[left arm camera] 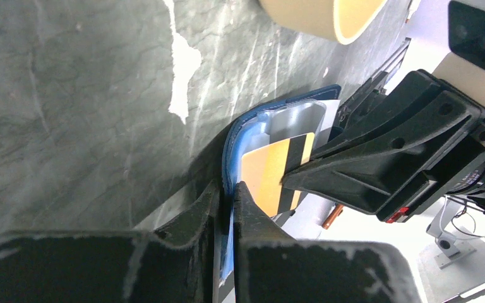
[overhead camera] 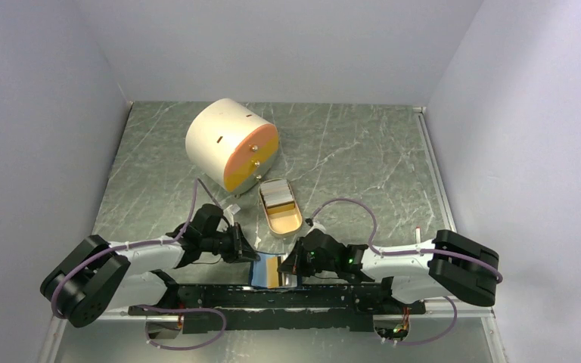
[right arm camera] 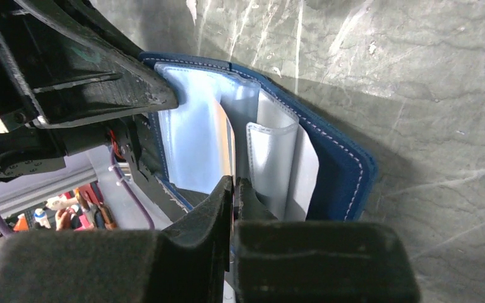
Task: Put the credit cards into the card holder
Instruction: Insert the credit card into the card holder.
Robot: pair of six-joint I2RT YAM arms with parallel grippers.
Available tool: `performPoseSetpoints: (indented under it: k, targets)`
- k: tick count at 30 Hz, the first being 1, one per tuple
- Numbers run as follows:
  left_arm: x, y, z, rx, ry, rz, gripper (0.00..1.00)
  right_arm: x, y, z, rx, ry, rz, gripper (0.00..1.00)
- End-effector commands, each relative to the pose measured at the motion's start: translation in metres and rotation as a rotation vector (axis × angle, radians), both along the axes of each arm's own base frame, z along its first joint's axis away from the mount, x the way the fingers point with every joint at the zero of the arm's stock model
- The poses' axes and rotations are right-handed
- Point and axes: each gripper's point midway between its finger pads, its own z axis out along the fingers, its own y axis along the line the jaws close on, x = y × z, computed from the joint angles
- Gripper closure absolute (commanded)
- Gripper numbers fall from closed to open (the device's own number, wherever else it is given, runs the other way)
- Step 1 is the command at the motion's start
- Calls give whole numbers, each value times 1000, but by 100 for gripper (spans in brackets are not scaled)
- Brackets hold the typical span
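The left arm (overhead camera: 144, 261) and right arm (overhead camera: 401, 265) are alike: white tubular links set between bulky matte-black joint housings, rounded at the shoulders. A lilac cable (overhead camera: 194, 198) arcs behind the jaws of the left gripper (left arm camera: 227, 202), and a second lilac cable (overhead camera: 348, 203) loops behind those of the right gripper (right arm camera: 235, 189). Small green lights (overhead camera: 312, 253) glow just behind the right jaws. Each finger (left arm camera: 379, 151) is black moulded plastic, wedge-shaped and ribbed, narrowing to a blunt tip, with round screw recesses along its flank. A small red mark (left arm camera: 399, 214) sits at the finger's root. Behind the right jaws rides a white camera housing (left arm camera: 432, 25) with a black lens block (left arm camera: 480, 31).
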Motion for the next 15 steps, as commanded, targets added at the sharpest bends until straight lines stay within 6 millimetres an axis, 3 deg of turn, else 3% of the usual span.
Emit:
performPoseSetpoints:
  k: [1,15]
  targets:
    - [-10,-1,-3,-28,27,-17,91,7,-12,-15,-26,-23,-56,100]
    - [-11,-3,3,-89,37,22,91,12,-7,-4,54,-45,-98,100]
